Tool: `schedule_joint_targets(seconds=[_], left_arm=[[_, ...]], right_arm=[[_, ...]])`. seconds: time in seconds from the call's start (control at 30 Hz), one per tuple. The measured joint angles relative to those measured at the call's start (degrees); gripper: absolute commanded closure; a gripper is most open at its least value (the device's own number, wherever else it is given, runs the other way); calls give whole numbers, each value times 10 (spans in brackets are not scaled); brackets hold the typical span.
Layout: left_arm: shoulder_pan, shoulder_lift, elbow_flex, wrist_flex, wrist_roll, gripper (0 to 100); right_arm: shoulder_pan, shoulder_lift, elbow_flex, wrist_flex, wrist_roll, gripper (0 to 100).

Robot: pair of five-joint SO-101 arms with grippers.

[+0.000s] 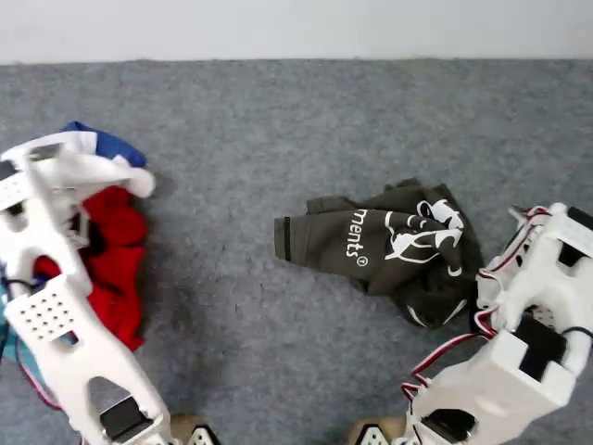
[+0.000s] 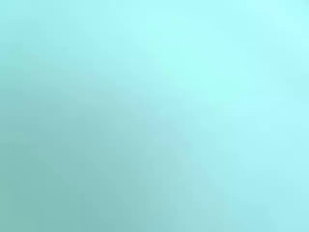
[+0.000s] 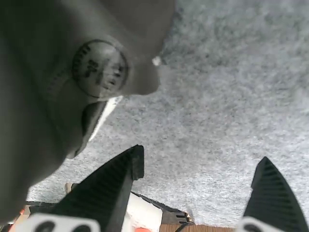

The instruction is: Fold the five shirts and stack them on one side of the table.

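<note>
A dark olive shirt (image 1: 389, 246) with white print lies crumpled right of the table's middle. My right arm (image 1: 537, 287) stands at its right edge. In the right wrist view the right gripper (image 3: 198, 179) is open over bare grey cloth, with the dark shirt (image 3: 58, 87) and its round label just beside one finger (image 3: 113, 181). At the left edge lies a pile with a red shirt (image 1: 116, 269), a white one (image 1: 102, 171) and a blue one (image 1: 111, 141). My left arm (image 1: 46, 278) stands over this pile. A blurred pale teal surface (image 2: 154, 116) sits right against the left wrist camera.
The table (image 1: 278, 120) is covered in grey felt-like cloth, with a white wall along its far edge. A strip of teal fabric (image 1: 7, 315) shows at the left edge beneath the left arm. Open room lies between the two shirt groups.
</note>
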Motion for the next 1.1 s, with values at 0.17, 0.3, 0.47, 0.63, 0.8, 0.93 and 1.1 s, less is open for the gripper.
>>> schedule_joint_targets(seconds=[0.17,0.3,0.47,0.63,0.8,0.93,1.1], left_arm=[[-34,46,-105,7,0,832],[-32,47,-131,7,4,830],[28,3,-134,7,41,830],[123,-97,-118,7,47,830],[212,-178,-35,7,47,830],[297,-225,41,7,47,830],[412,-235,59,6,47,830]], right_arm=[[-5,0,0,0,0,641],[-8,0,0,0,0,641],[-37,0,-20,0,-1,641],[-68,0,-80,33,-1,641],[-73,0,-155,70,-1,641],[-73,0,-188,78,-4,641],[-73,0,-209,79,-38,641]])
